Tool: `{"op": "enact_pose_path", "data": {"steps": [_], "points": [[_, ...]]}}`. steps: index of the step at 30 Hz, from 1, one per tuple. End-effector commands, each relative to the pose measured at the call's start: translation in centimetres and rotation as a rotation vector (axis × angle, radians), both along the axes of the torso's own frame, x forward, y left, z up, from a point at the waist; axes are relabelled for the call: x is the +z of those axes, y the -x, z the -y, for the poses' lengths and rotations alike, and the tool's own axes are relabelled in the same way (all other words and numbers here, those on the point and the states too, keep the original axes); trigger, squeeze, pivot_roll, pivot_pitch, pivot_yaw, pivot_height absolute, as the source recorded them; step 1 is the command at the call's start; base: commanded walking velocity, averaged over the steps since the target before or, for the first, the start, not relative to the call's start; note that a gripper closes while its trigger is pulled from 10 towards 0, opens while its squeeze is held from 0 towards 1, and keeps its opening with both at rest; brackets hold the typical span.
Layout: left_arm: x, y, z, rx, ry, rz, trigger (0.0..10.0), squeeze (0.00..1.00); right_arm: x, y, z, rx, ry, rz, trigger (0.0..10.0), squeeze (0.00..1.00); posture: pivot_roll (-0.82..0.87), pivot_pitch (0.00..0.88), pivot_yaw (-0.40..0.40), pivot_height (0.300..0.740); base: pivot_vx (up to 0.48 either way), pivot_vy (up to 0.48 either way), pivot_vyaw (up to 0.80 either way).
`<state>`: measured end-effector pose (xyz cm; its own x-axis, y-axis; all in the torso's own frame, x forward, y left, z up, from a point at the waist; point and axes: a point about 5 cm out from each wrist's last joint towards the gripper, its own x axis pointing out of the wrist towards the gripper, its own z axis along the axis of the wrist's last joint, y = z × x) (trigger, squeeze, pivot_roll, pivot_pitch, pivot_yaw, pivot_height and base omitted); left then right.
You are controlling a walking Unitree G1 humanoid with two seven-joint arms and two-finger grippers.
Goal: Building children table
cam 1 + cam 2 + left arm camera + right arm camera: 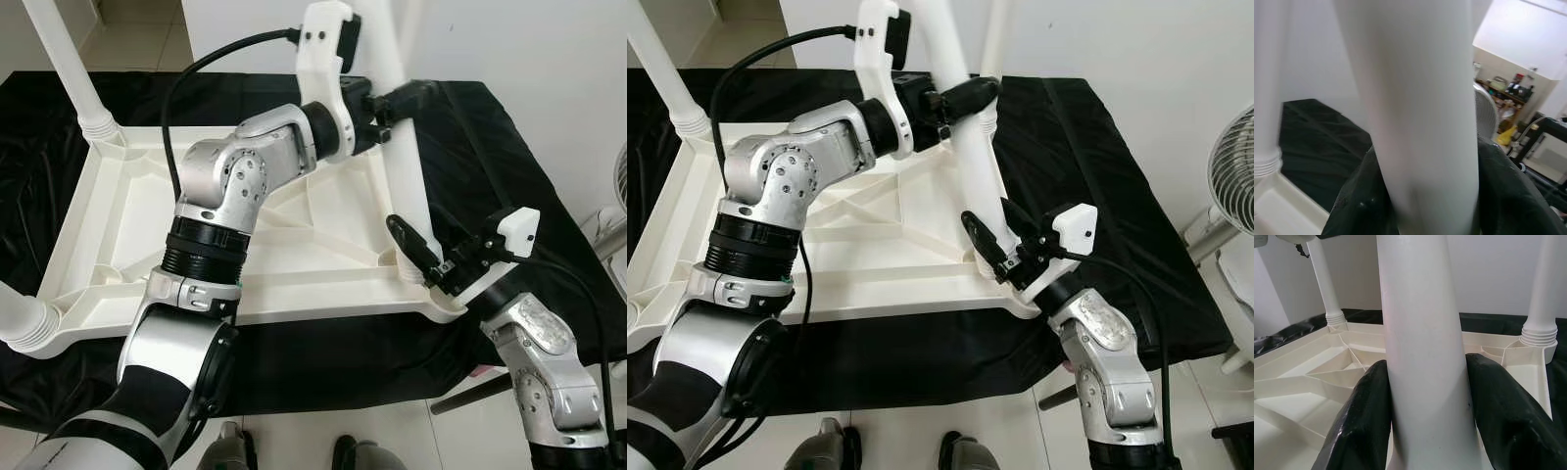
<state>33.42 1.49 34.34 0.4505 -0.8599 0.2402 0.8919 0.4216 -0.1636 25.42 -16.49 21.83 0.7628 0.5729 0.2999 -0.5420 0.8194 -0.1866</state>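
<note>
Table top: your white children's table top (294, 255) is lying upside down on the black cloth (509, 186), ribbed underside facing up.

Legs: three white legs stand up from its corners. Far-left leg (73, 69) and near-left leg (24, 323) are well apart from both arms, and a far-right leg (997, 39) rises behind the one you're working on.

Leg in play: the near-right leg (404, 166) is held at the near-right corner socket, leaning a bit to the left going up.

Left gripper: your left gripper (392, 106) reaches across the table top and is clamped around that leg high up, black fingers (1513, 196) hugging both sides of it in the left wrist view.

Right gripper: your right gripper (416, 250) grips the same leg low down, just above the socket, with fingers (1508, 416) pressed on either side.

Extras: a fan (1234, 186) sits off to the right on the floor.
</note>
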Motion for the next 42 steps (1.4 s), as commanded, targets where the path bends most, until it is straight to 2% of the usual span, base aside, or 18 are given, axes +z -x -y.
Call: {"op": "enact_pose_path", "data": {"steps": [1, 2, 3, 6, 7, 10, 11, 13, 14, 16, 22, 26, 35, 41, 42], "points": [[1.4, 0.7, 0.0, -0.043, 0.006, 0.082, 0.0, 0.00, 0.0, 0.5, 0.1, 0.026, 0.030, -0.014, 10.0, 0.00, 0.01, 0.128, -0.013, 0.740, 0.000, 0.000, 0.00], [1.4, 0.7, 0.0, -0.043, 0.006, 0.082, 0.0, 0.00, 0.0, 0.5, 0.1, 0.026, 0.030, -0.014, 10.0, 0.00, 0.01, 0.128, -0.013, 0.740, 0.000, 0.000, 0.00], [1.6, 0.9, 0.0, -0.039, 0.010, 0.090, 0.0, 0.00, 0.0, 0.5, 0.2, 0.024, 0.025, -0.022, 10.0, 1.00, 0.01, 0.128, -0.013, 0.740, 0.000, 0.000, 0.00], [1.8, 1.3, 0.2, -0.044, 0.004, 0.123, 0.0, 0.00, 0.4, 0.5, 0.3, 0.028, 0.010, -0.025, 10.0, 1.00, 0.01, 0.130, -0.018, 0.740, 0.000, 0.000, 0.00], [1.8, 1.5, 0.3, -0.054, -0.003, 0.124, 10.0, 0.00, 0.6, 0.4, 0.4, 0.009, 0.007, -0.018, 10.0, 1.00, 0.01, 0.132, -0.019, 0.740, 0.000, 0.000, 0.00], [1.9, 1.7, 0.5, -0.059, -0.020, 0.151, 10.0, 0.00, 0.9, 0.2, 0.5, -0.016, 0.004, -0.020, 10.0, 1.00, 0.01, 0.132, -0.019, 0.740, 0.000, 0.000, 0.00], [2.0, 1.9, 0.6, -0.061, -0.017, 0.157, 10.0, 0.00, 1.0, 0.1, 0.5, -0.019, 0.001, -0.025, 10.0, 0.16, 0.02, 0.135, -0.025, 0.740, 0.000, 0.000, 0.00], [2.0, 1.9, 0.6, -0.063, -0.015, 0.159, 10.0, 0.00, 1.1, 0.1, 0.6, -0.022, -0.001, -0.028, 10.0, 0.16, 0.02, 0.135, -0.025, 0.740, 0.000, 0.000, 0.00], [2.1, 2.2, 0.7, -0.063, -0.018, 0.178, 10.0, 0.00, 1.3, 0.0, 0.5, -0.024, 0.002, -0.033, 10.0, 0.00, 0.01, 0.135, -0.028, 0.740, 0.000, 0.000, 0.00], [2.2, 2.9, 1.1, -0.057, -0.027, 0.222, 10.0, 0.00, 1.6, -0.3, 0.5, -0.039, 0.019, -0.056, 10.0, 0.00, 0.02, 0.136, -0.035, 0.740, 0.000, 0.000, 0.00], [2.2, 3.6, 1.6, -0.028, -0.054, 0.292, 10.0, 0.00, 1.6, -1.0, 0.5, -0.058, 0.073, -0.112, 10.0, 0.00, 0.02, 0.138, -0.042, 0.740, 0.000, 0.000, 0.00], [1.7, 4.6, 2.4, 0.008, -0.085, 0.372, 10.0, 0.00, 2.5, -2.2, 0.4, -0.083, 0.136, -0.131, 10.0, 0.00, 0.02, 0.142, -0.047, 0.740, 0.000, 0.000, 0.00], [1.0, 5.3, 3.2, 0.002, -0.090, 0.377, 10.0, 0.00, 3.5, -3.1, -0.3, -0.059, 0.194, -0.105, 10.0, 0.00, 0.02, 0.145, -0.055, 0.740, 0.000, 0.000, 0.00], [1.2, 5.6, 3.5, 0.002, -0.079, 0.381, 10.0, 0.00, 3.4, -3.5, -0.7, -0.037, 0.231, -0.110, 10.0, 0.00, 0.02, 0.146, -0.057, 0.740, 0.000, 0.000, 0.00], [1.2, 5.7, 3.6, 0.005, -0.077, 0.384, 10.0, 0.00, 3.2, -3.6, -0.9, -0.030, 0.237, -0.119, 4.1, 0.00, 0.03, 0.144, -0.059, 0.740, 0.000, 0.000, 0.00]]}}
